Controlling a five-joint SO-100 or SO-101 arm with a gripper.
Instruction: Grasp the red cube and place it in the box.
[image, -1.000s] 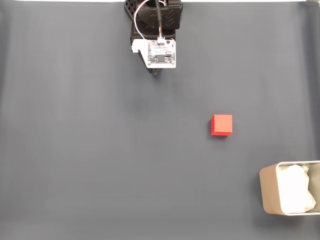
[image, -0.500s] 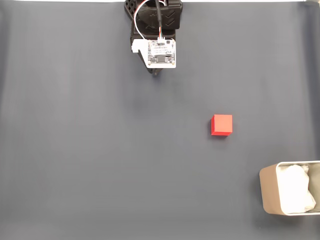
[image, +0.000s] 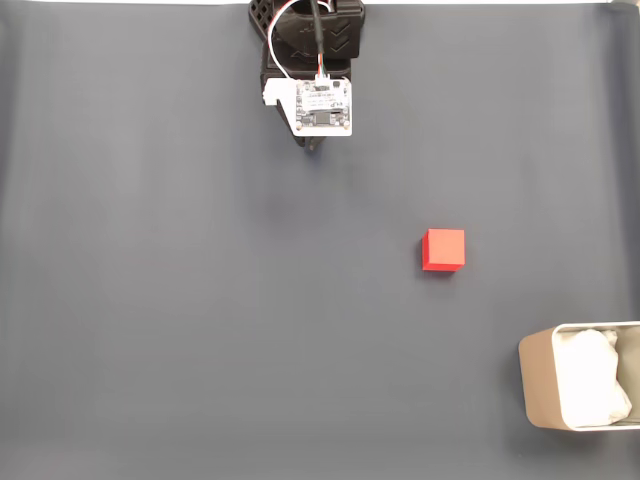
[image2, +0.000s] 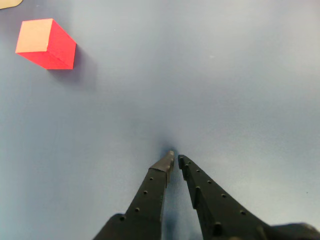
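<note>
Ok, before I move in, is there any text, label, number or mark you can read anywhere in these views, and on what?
Nothing readable.
Circuit board on the arm, fixed view: small dark markings, too small and blurred to read.
Red cube: plain faces, no print.
Box: no label on its visible wall or rim.
Gripper in the wrist view: only small holes along the fingers, no lettering.

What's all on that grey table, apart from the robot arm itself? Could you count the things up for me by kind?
Small bright red matte cube: 1
Beige-white rectangular box with rounded corners and white lining, at the lower right edge of the fixed view: 1
Total: 2
</note>
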